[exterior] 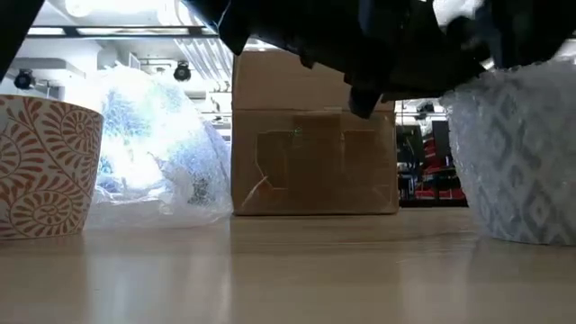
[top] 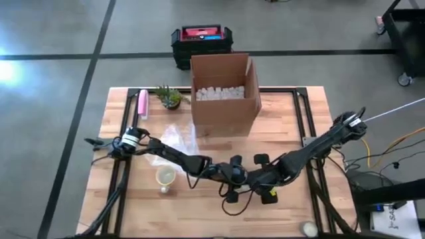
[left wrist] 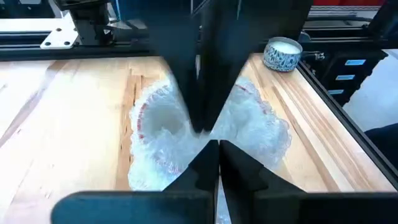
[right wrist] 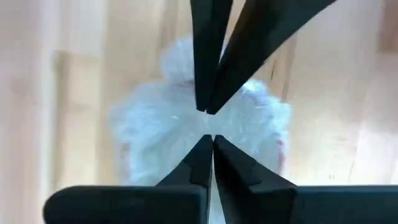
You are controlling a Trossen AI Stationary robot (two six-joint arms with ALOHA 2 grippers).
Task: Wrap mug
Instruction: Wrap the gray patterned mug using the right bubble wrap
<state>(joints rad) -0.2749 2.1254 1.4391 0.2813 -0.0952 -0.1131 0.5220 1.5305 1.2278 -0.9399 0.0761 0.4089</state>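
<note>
Both grippers, left (top: 226, 174) and right (top: 244, 178), over the wrap (left wrist: 249, 124) at table centre. Probably gathered over the mug, hidden inside. Spare mug (top: 165, 176) left.

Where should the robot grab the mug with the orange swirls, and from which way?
Probably by the rim of the mug, coming straight down from above. It stands upright with its mouth open to the top, so one finger can slip inside and one outside. The left gripper is the nearer one.
</note>
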